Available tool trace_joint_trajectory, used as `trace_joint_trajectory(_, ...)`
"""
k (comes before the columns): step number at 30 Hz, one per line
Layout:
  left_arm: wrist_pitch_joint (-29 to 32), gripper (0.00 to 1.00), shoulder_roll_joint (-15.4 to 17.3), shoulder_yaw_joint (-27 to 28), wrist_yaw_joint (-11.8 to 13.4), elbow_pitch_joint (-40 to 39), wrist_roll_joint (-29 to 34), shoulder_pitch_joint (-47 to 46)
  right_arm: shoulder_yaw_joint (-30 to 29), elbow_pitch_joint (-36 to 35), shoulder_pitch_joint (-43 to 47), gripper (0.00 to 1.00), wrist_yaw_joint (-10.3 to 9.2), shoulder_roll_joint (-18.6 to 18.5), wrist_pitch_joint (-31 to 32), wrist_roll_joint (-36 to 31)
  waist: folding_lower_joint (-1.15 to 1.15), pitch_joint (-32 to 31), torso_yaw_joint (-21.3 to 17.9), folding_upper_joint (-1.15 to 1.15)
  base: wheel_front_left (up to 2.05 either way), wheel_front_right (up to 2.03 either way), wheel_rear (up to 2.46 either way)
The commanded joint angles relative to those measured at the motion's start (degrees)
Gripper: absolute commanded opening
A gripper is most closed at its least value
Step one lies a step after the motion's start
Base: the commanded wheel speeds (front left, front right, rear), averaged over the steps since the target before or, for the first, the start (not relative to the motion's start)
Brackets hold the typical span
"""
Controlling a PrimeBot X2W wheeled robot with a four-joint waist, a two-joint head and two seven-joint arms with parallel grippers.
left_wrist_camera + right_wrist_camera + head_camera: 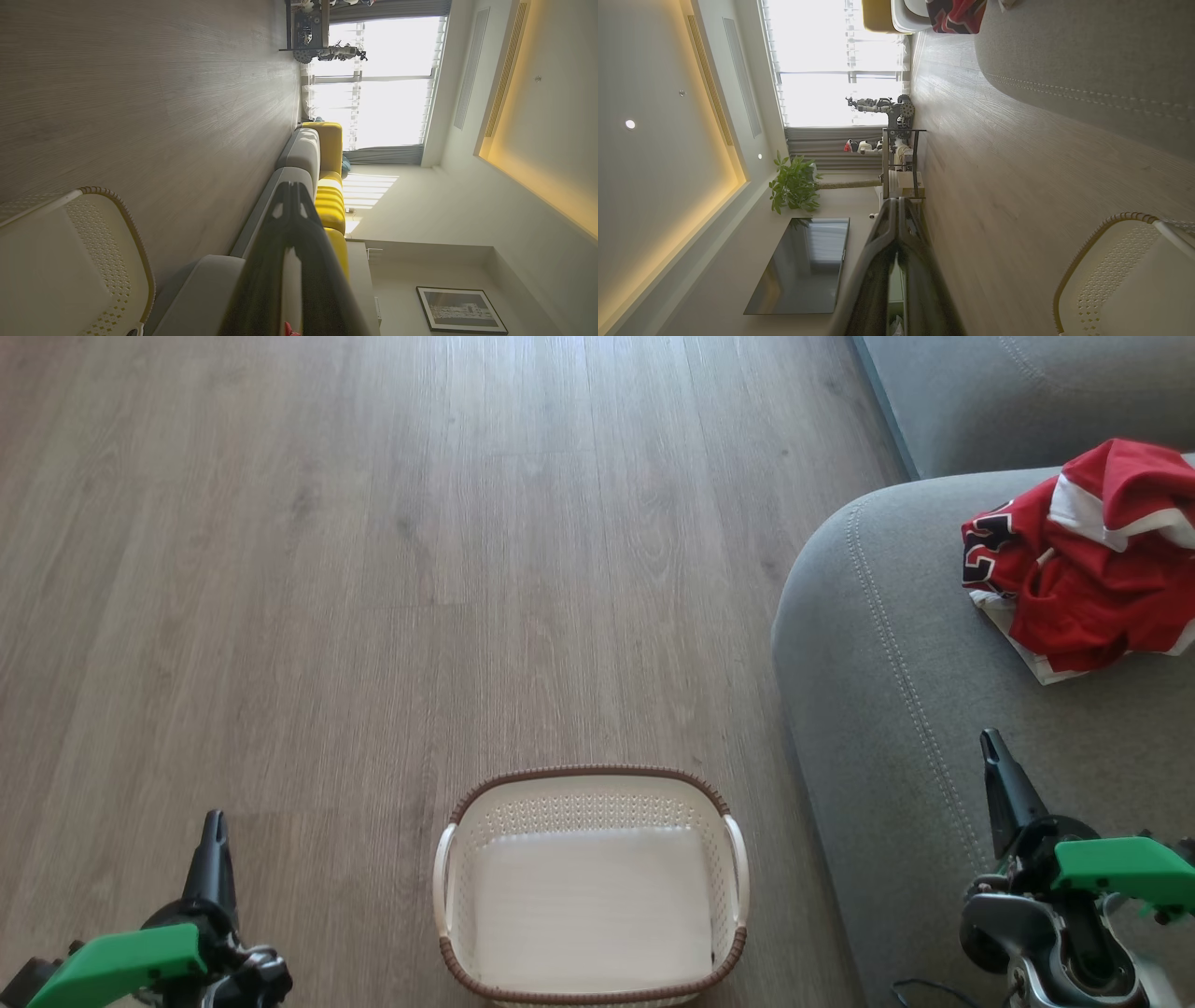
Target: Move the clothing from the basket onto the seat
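The red clothing (1088, 560) lies bunched on the grey seat (896, 691) at the right, white trim and a black number showing. The cream basket (590, 887) with its brown braided rim stands on the floor at bottom centre, nothing inside it. My left gripper (215, 826) is low at the left, over the floor beside the basket, fingers pressed together and holding nothing. My right gripper (991, 745) hangs over the seat's near part, below the clothing, shut and holding nothing. The basket (70, 261) and seat (299, 158) show in the left wrist view; the basket (1125, 275) shows in the right.
Wood floor (373, 569) stretches ahead and to the left. Another grey sofa section (1018, 392) is at the top right. Yellow cushions (329, 200) line the sofa. A metal rack (901, 158), a plant (794, 184) and a dark screen (803, 266) stand at the far wall.
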Motion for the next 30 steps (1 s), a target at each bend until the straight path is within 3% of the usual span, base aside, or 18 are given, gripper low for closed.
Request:
trace_joint_trajectory(1, 0.3, 0.00, 0.6, 2.2, -0.5, -2.2, -0.2, -2.8, 1.1, -2.3, -3.2, 0.00, -0.01, -1.0, 0.3, 0.4, 0.00, 0.0, 0.0, 0.00, 0.00, 0.00, 0.00)
trace_joint_trajectory(30, 0.4, 0.00, 0.6, 2.2, -0.5, -2.2, -0.1, -2.8, 2.4, -2.4, -3.1, 0.00, -0.01, -2.0, -0.8, 1.5, 0.00, 0.0, 0.0, 0.00, 0.00, 0.00, 0.00)
